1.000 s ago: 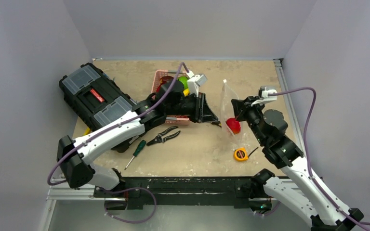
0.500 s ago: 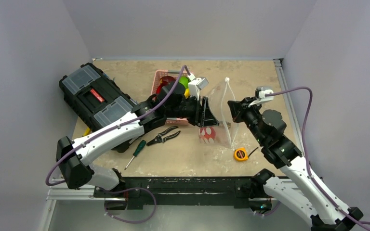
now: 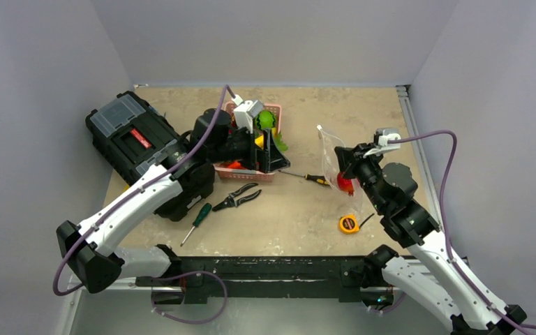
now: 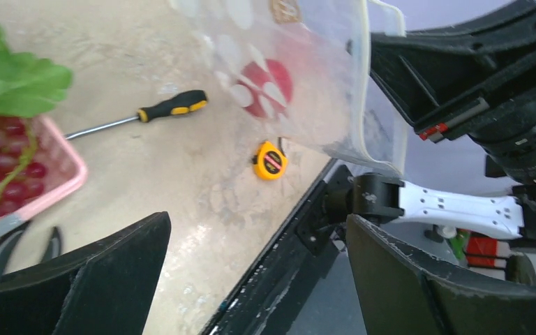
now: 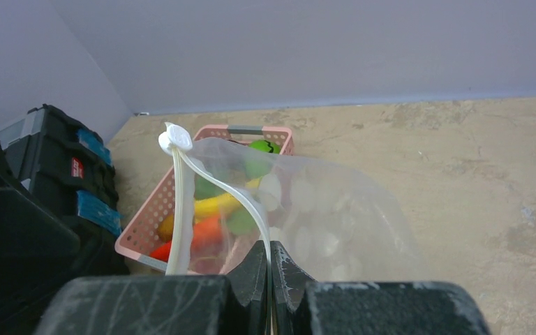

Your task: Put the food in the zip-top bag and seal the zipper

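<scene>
The clear dotted zip-top bag (image 3: 335,164) hangs at the right of the table from my right gripper (image 3: 340,159). A round red piece of food (image 3: 345,183) lies inside it, also showing in the left wrist view as red food (image 4: 265,82) through the bag (image 4: 307,63). In the right wrist view my right gripper (image 5: 270,246) is shut on the whitish zipper (image 5: 181,202) strip at the bag's mouth (image 5: 321,216). My left gripper (image 3: 278,150) is open and empty over the pink basket (image 3: 251,173), which holds more food (image 3: 265,120). Its fingers (image 4: 112,272) stand wide apart.
A black toolbox (image 3: 136,139) fills the left. Pliers (image 3: 237,197) and a green screwdriver (image 3: 199,220) lie in front of the basket. A yellow-black screwdriver (image 3: 307,177) lies between basket and bag. A yellow tape measure (image 3: 348,223) sits near the front edge.
My left gripper opened, left the red food in the bag, and drew back left over the basket. The bag swung back to the right, still held by my right gripper.
</scene>
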`<action>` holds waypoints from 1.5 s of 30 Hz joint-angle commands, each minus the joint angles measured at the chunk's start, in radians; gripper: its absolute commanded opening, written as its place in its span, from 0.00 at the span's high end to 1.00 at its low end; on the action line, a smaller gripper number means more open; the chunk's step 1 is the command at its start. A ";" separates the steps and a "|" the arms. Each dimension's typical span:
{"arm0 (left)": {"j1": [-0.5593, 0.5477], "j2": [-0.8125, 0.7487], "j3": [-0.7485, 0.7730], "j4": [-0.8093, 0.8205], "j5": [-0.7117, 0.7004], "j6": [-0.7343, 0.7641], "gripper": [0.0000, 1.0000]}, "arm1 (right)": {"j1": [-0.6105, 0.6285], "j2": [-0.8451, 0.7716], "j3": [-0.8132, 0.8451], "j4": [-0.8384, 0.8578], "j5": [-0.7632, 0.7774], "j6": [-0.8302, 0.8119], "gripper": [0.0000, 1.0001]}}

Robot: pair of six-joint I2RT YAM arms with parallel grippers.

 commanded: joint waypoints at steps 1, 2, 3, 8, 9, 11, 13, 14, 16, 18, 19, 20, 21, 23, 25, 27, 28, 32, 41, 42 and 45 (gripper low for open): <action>0.067 -0.025 -0.011 -0.088 -0.064 0.083 0.04 | 0.005 -0.012 -0.011 0.037 0.022 -0.012 1.00; 0.079 -0.019 -0.011 -0.104 -0.088 0.094 0.04 | 0.004 -0.011 -0.011 0.037 0.021 -0.013 1.00; 0.089 -0.011 -0.011 -0.113 -0.106 0.106 0.04 | 0.004 -0.010 -0.011 0.036 0.022 -0.014 1.00; 0.119 0.076 0.052 -0.196 -0.263 0.259 0.04 | 0.005 -0.006 -0.016 0.041 0.021 -0.011 1.00; 0.126 0.101 0.067 -0.210 -0.297 0.288 0.03 | 0.005 -0.006 -0.017 0.042 0.020 -0.012 1.00; 0.150 0.152 0.097 -0.223 -0.341 0.318 0.02 | 0.005 -0.006 -0.017 0.043 0.020 -0.012 1.00; 0.175 0.197 0.125 -0.223 -0.354 0.338 0.03 | 0.005 -0.007 -0.017 0.043 0.017 -0.011 1.00; 0.184 0.217 0.136 -0.214 -0.365 0.347 0.03 | 0.005 -0.008 -0.018 0.043 0.017 -0.011 1.00; 0.200 0.265 0.157 -0.194 -0.367 0.357 0.03 | 0.004 -0.004 -0.019 0.045 0.017 -0.011 1.00; 0.220 0.320 0.188 -0.178 -0.365 0.367 0.04 | 0.004 -0.003 -0.020 0.045 0.016 -0.010 1.00; 0.236 0.346 0.204 -0.166 -0.349 0.369 0.04 | 0.004 -0.002 -0.019 0.046 0.012 -0.011 1.00; 0.247 0.374 0.222 -0.153 -0.331 0.367 0.05 | 0.004 -0.001 -0.020 0.046 0.008 -0.010 1.00; 0.259 0.401 0.240 -0.135 -0.314 0.357 0.05 | 0.004 0.001 -0.020 0.046 0.007 -0.010 1.00; 0.277 0.456 0.287 -0.118 -0.299 0.316 0.07 | 0.004 0.003 -0.020 0.047 0.004 -0.011 1.00; 0.284 0.507 0.328 -0.085 -0.293 0.280 0.08 | 0.005 0.006 -0.022 0.049 0.001 -0.010 1.00; 0.285 0.555 0.360 -0.044 -0.333 0.243 0.09 | 0.004 0.013 -0.022 0.050 0.001 -0.010 1.00; 0.285 0.580 0.378 -0.020 -0.363 0.223 0.09 | 0.004 0.018 -0.021 0.049 0.000 -0.010 1.00; 0.287 0.701 0.469 0.045 -0.425 0.151 0.09 | 0.005 0.031 -0.019 0.048 -0.004 -0.011 1.00; 0.284 0.899 0.650 0.041 -0.605 0.005 0.11 | 0.005 0.059 -0.013 0.054 0.008 -0.015 1.00; 0.284 0.909 0.652 0.048 -0.607 -0.004 0.11 | 0.005 0.062 -0.014 0.056 0.011 -0.015 1.00; 0.282 0.937 0.656 0.062 -0.606 -0.039 0.11 | 0.003 0.066 -0.015 0.061 0.013 -0.017 1.00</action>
